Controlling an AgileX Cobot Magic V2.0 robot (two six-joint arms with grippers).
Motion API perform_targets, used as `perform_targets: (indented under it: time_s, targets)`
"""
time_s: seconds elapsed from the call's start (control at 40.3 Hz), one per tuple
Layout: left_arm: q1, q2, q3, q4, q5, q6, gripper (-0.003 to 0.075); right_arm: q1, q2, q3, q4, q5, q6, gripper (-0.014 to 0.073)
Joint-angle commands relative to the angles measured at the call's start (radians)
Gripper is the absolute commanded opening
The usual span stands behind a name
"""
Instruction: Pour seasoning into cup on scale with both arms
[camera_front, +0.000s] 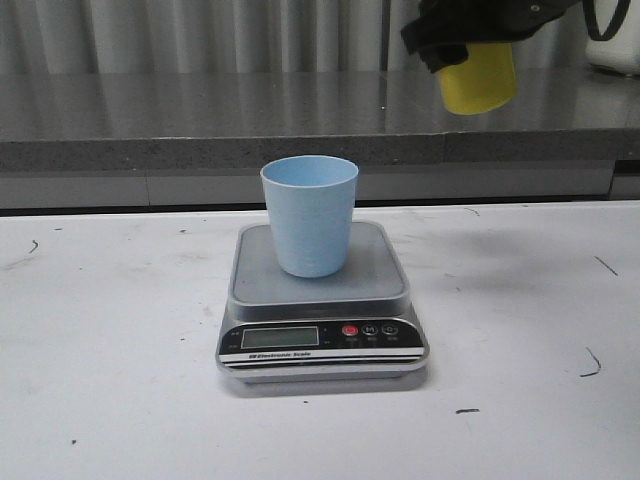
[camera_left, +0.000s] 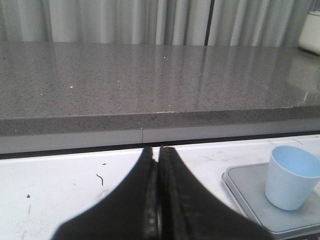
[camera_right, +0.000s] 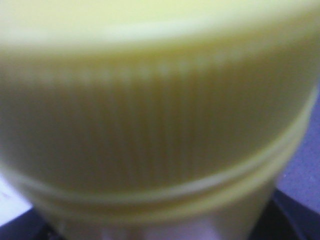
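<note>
Front view: seasoning (camera_front: 480, 78) in right tool (camera_front: 455, 45), above-right of cup (camera_front: 311, 215).

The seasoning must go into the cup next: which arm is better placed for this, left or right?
Right. Its gripper holds the seasoning bottle raised, up and to the right of the cup on the scale. The left gripper is shut and holds nothing.

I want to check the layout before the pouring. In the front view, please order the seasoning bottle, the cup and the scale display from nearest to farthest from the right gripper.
1. The seasoning bottle, held in the right gripper at the upper right, above the table.
2. The cup, standing on the scale platform, lower and to the left.
3. The scale display, on the black front panel, lowest in the view.
</note>
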Motion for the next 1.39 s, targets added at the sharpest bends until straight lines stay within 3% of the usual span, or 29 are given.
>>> perform_targets:
  time_s: [0.0, 0.298, 0.694, 0.992, 1.165, 1.364]
  targets:
    - [0.002, 0.008, -0.025, -0.008, -0.086, -0.011, -0.002, 0.001, -0.103, 0.021, -0.008, -0.05, 0.151, 0.0306]
    - [0.002, 0.008, -0.025, -0.008, -0.086, -0.011, -0.002, 0.001, -0.243, 0.28, -0.081, -0.095, 0.362, 0.0306]
    - [0.002, 0.008, -0.025, -0.008, -0.086, -0.011, -0.002, 0.001, -0.259, 0.512, -0.685, -0.343, 0.915, 0.0306]
    - [0.002, 0.008, -0.025, -0.008, -0.086, -0.011, -0.002, 0.001, -0.063, 0.515, -0.685, -0.539, 0.927, 0.0306]
    - [0.002, 0.008, -0.025, -0.008, -0.086, -0.011, -0.002, 0.001, 0.045, 0.515, -0.609, -0.637, 0.927, 0.0306]
    - [0.002, 0.008, -0.025, -0.008, -0.086, -0.011, -0.002, 0.001, 0.088, 0.515, -0.549, -0.644, 0.927, 0.0306]
